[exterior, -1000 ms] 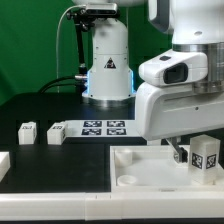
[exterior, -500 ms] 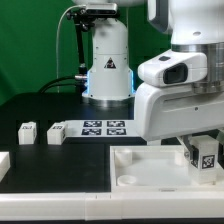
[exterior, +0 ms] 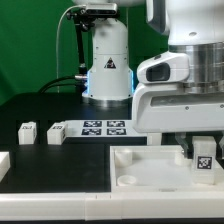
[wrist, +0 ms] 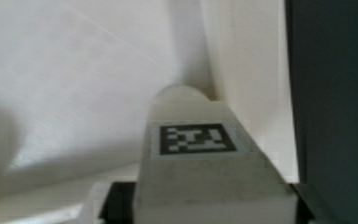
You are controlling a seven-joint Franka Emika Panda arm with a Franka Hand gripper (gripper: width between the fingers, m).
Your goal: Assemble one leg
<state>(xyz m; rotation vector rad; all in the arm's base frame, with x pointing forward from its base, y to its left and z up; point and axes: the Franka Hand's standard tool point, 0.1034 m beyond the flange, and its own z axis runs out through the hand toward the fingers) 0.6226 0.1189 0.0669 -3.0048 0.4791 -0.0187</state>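
My gripper (exterior: 203, 150) is shut on a leg (exterior: 204, 157), a small white block with a black-and-white tag, and holds it upright over the large white tray piece (exterior: 140, 168) at the exterior view's right. In the wrist view the leg (wrist: 197, 150) fills the middle, its rounded tip close to the tray piece's raised rim (wrist: 247, 90), with a dark finger (wrist: 130, 202) showing against one side of it. Two more legs (exterior: 27, 132) (exterior: 57, 132) stand on the black table at the exterior view's left.
The marker board (exterior: 103, 128) lies at the table's middle, in front of the robot base (exterior: 107, 60). A white part (exterior: 3, 165) sits at the exterior view's left edge. The tray piece has a round corner socket (exterior: 127, 180) near its front.
The gripper with the leg has turned over the tray piece.
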